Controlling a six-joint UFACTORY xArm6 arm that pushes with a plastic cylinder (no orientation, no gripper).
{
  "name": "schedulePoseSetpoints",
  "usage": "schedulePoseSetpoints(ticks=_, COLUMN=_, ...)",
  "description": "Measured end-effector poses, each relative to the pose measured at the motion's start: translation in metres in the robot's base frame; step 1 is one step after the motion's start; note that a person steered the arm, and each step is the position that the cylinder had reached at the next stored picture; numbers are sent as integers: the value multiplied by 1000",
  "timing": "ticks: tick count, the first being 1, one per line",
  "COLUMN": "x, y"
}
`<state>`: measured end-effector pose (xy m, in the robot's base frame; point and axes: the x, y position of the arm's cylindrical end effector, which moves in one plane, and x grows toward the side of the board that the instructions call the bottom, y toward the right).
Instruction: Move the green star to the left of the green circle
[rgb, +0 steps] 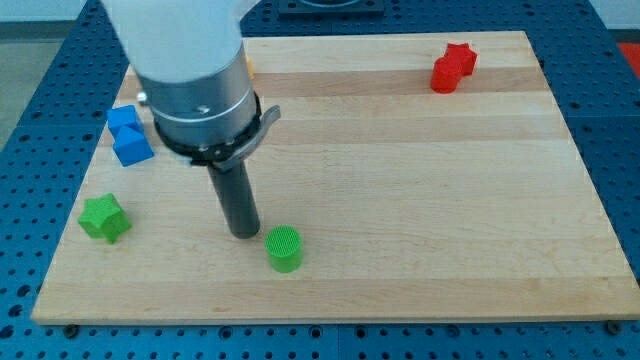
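Observation:
The green star (104, 218) lies near the board's left edge, toward the view's bottom. The green circle (284, 249), a short cylinder, stands right of it, near the bottom edge. My tip (243, 234) rests on the board just left of and slightly above the green circle, close to it with a small gap. The green star is well to the left of my tip. The arm's large grey and white body covers the upper left of the board.
Two blue blocks (127, 134) sit together at the board's left edge above the green star. Two red blocks (452, 67), one a star, sit at the top right. A bit of an orange block (249, 68) peeks out behind the arm. The wooden board (420, 200) lies on a blue perforated table.

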<state>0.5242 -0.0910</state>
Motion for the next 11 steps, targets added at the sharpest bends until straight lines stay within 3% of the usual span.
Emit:
schedulePoseSetpoints(ticks=1, x=18, y=35)
schedulePoseSetpoints(ticks=2, x=23, y=19)
schedulePoseSetpoints(ticks=3, x=12, y=-64)
schedulePoseSetpoints(ticks=4, x=-34, y=-138)
schedulePoseSetpoints(ticks=5, x=-62, y=-149)
schedulePoseSetpoints(ticks=6, x=-54, y=-197)
schedulePoseSetpoints(ticks=7, x=-39, y=-207)
schedulePoseSetpoints(ticks=8, x=-28, y=-142)
schedulePoseSetpoints(ticks=9, x=-10, y=-140)
schedulePoseSetpoints(ticks=10, x=-15, y=-186)
schedulePoseSetpoints(ticks=11, x=7, y=-197)
